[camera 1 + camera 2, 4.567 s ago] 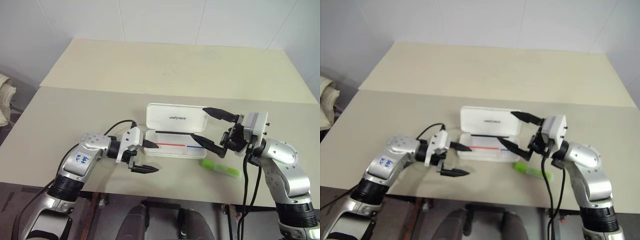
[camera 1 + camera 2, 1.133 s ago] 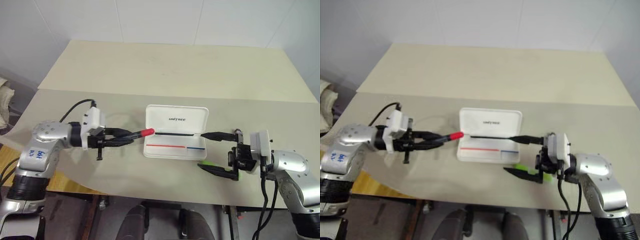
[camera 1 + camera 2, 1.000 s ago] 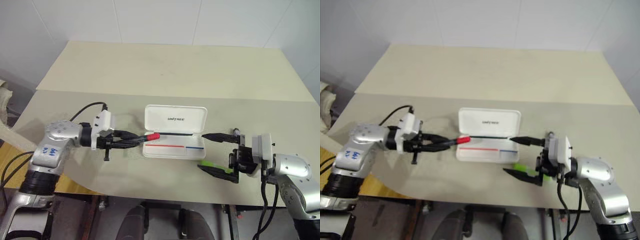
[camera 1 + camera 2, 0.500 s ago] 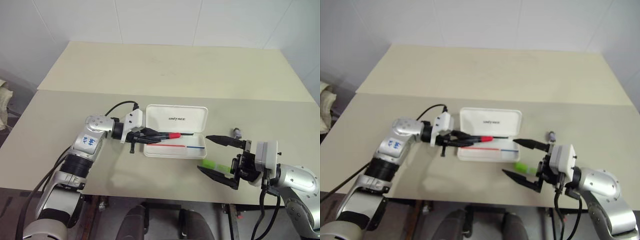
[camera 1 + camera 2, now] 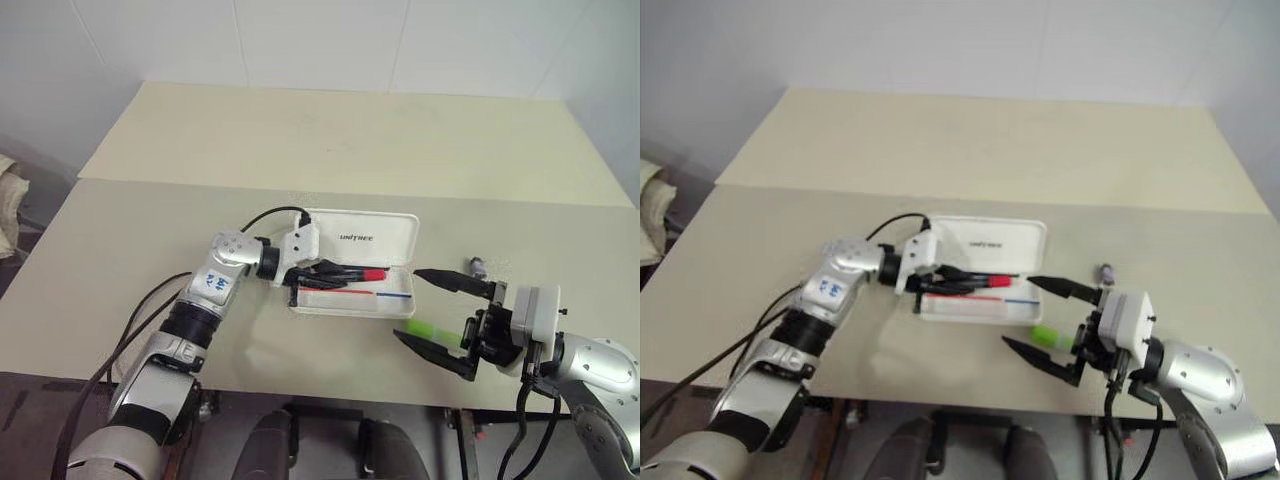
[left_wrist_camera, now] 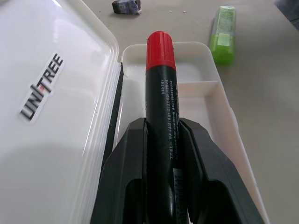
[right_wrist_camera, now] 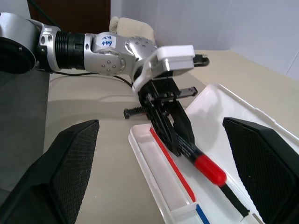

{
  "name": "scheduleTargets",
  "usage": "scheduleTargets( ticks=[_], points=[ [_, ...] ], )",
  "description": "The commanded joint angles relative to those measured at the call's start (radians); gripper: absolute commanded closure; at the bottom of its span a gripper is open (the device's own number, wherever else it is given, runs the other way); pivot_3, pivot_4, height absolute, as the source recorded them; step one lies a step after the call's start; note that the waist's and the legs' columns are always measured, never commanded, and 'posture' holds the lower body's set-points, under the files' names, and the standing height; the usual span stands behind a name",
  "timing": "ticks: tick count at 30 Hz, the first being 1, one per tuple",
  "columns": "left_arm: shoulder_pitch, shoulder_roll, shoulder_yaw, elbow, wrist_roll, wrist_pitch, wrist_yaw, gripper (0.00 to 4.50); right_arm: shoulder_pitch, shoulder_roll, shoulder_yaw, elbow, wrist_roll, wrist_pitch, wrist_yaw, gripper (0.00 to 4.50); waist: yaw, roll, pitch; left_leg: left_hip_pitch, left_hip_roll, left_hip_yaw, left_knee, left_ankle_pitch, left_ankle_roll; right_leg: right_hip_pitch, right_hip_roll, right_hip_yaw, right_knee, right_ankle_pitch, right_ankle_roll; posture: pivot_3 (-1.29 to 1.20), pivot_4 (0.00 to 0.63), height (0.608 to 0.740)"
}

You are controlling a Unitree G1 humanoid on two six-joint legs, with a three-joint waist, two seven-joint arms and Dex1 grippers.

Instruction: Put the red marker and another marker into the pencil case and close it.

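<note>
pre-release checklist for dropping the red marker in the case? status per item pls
1. Pencil case lid open: ok.
2. Red marker clamped between the left gripper's fingers: ok.
3. Marker over the case's tray, lying along its length: ok.
4. Marker resting on the tray floor: cannot tell.
5. Right gripper open and outside the case: ok.
6. Green highlighter in the case: not ok, it lies on the table beside the case.

Beige table [image 5: 330,140]; small grey object [image 5: 476,265]
</note>
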Motion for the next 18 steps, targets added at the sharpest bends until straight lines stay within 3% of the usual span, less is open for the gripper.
scheduleTargets(
  ticks=[1,2,13,18],
  points=[
    [-0.025,-0.014,0.000,0.016,0.014,-0.032,0.015,3.96,0.010,-0.007,-0.036,-0.050,0.009,-0.002,-0.016,0.00,-0.001,0.000,0.000,0.000,0.000,0.000,0.000,0.000,0.000,0.000,0.000,0.000,0.000,0.000,0.000,0.00,0.150,0.740],
    [-0.026,-0.017,0.000,0.023,0.017,-0.034,0.017,3.96,0.011,-0.008,-0.037,-0.053,0.010,-0.001,-0.020,0.00,-0.001,0.000,0.000,0.000,0.000,0.000,0.000,0.000,0.000,0.000,0.000,0.000,0.000,0.000,0.000,0.00,0.150,0.740],
    [-0.030,-0.050,0.022,0.005,-0.007,-0.007,0.041,0.18,0.007,-0.006,-0.028,-0.060,0.006,0.007,-0.039,0.00,0.000,0.000,0.000,0.000,0.000,0.000,0.002,0.000,0.000,0.001,0.001,0.000,0.001,0.001,0.002,0.00,0.150,0.740],
    [0.011,-0.020,0.077,-0.145,-0.101,0.067,0.002,0.04,-0.019,-0.004,-0.016,-0.041,0.016,0.016,-0.035,0.00,-0.003,0.000,0.000,0.000,0.000,0.000,0.001,0.000,0.000,0.000,0.001,0.000,0.001,0.001,0.002,0.00,0.150,0.740]
  ],
)
